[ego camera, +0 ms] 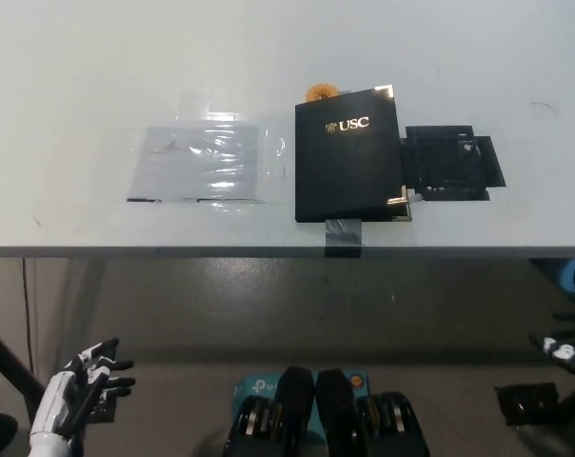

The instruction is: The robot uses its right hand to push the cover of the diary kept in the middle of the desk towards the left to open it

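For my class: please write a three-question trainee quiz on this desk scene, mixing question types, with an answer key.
1. True or false: the black diary on the desk lies closed.
2. The clear plastic sheet lies on which side of the diary in the picture? A) left B) right C) on top of it
3. Fill in: the white left hand is below the desk edge with its fingers ____.

Key: 1 true; 2 A; 3 apart. The right hand is not visible.

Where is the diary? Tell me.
In the head view, the diary lies closed on the desk, right of centre near the front edge, between clear plastic and black tape.
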Controlling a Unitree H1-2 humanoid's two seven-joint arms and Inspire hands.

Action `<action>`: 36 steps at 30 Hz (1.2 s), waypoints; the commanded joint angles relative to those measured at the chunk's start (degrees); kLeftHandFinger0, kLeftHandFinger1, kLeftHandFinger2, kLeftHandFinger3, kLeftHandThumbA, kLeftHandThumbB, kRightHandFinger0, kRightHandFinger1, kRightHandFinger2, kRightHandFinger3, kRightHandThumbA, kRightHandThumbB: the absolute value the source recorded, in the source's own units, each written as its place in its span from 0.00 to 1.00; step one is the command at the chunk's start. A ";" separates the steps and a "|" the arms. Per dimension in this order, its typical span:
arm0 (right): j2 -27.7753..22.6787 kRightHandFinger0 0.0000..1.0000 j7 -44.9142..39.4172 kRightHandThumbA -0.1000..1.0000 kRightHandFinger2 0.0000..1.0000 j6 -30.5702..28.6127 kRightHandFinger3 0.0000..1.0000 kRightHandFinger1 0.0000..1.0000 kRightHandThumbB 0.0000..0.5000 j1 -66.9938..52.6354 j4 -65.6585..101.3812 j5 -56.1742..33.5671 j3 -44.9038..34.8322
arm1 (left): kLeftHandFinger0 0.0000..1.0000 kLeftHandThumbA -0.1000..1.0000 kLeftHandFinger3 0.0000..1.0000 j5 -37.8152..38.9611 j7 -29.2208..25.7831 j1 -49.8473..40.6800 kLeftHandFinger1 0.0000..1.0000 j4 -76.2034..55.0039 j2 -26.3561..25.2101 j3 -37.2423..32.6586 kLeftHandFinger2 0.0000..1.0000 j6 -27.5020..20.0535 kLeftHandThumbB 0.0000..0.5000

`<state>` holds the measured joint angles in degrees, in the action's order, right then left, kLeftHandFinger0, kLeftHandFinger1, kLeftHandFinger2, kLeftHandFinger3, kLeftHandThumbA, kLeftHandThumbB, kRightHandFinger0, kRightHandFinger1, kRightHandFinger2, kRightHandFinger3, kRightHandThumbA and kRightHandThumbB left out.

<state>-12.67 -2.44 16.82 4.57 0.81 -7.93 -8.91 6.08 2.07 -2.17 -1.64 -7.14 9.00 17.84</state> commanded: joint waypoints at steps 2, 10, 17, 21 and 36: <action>-3.72 0.39 -7.18 1.00 0.52 6.26 0.70 0.44 0.49 0.51 12.49 -0.88 6.68 | 0.63 0.69 0.75 0.25 0.52 0.80 0.53 -1.42 -0.93 -0.17 0.57 0.23 0.60; -5.93 0.41 -10.76 1.00 0.53 10.11 0.76 0.45 0.45 5.44 21.31 -2.46 13.43 | 0.65 0.71 0.78 -0.18 0.66 0.47 0.56 -1.41 -1.04 -0.67 0.62 0.00 0.53; -4.57 0.44 -8.84 1.00 0.54 10.11 0.73 0.47 0.33 11.01 20.77 -7.10 13.59 | 0.66 0.70 0.77 0.22 0.44 -0.01 0.54 -1.23 -0.60 -0.52 0.59 0.19 0.62; -2.08 0.44 -3.56 1.00 0.58 10.11 0.74 0.47 0.34 15.55 15.78 -10.96 10.71 | 0.61 0.70 0.74 0.38 0.60 -0.11 0.53 -0.67 -0.50 -0.49 0.58 -0.54 0.67; 13.95 1.00 18.31 1.00 1.00 10.11 1.00 1.00 0.25 29.28 -3.49 -25.73 -7.44 | 0.65 0.63 0.71 1.27 0.26 -0.11 0.53 -0.97 0.25 0.30 0.55 0.97 0.65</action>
<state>-3.07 7.01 26.59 28.89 1.00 -25.26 -10.45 6.18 2.15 -2.64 -1.45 -6.70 8.80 18.47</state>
